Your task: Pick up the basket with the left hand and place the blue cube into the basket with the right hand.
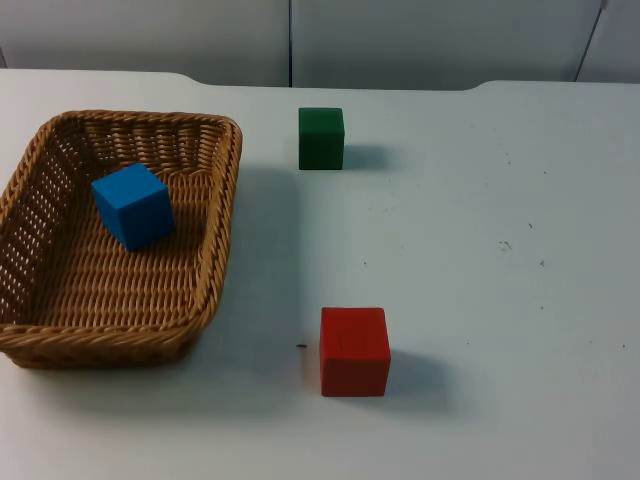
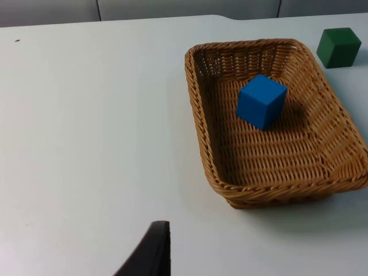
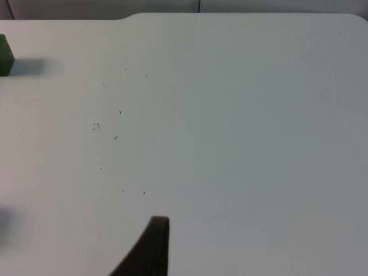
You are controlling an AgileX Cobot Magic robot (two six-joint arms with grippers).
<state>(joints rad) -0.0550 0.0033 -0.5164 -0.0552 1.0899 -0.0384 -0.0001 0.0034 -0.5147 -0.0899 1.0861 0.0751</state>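
Note:
The brown wicker basket (image 1: pixel 215 215) rests on the white table at the left. A blue cube (image 1: pixel 133 205) lies inside it, slightly tilted, toward the far wall. In the left wrist view the same basket (image 2: pixel 207 132) holds the blue cube (image 2: pixel 261 101). My left gripper (image 2: pixel 150 253) hangs over bare table, well apart from the basket and touching nothing. My right gripper (image 3: pixel 150 247) hangs over bare table on the right side, with nothing near it.
A green cube (image 1: pixel 321 138) stands at the back, right of the basket, also visible as green cube (image 2: pixel 339 47) and green cube (image 3: pixel 4 54). A red cube (image 1: pixel 354 351) stands near the front middle. The grey partition wall (image 1: pixel 400 40) ends the table.

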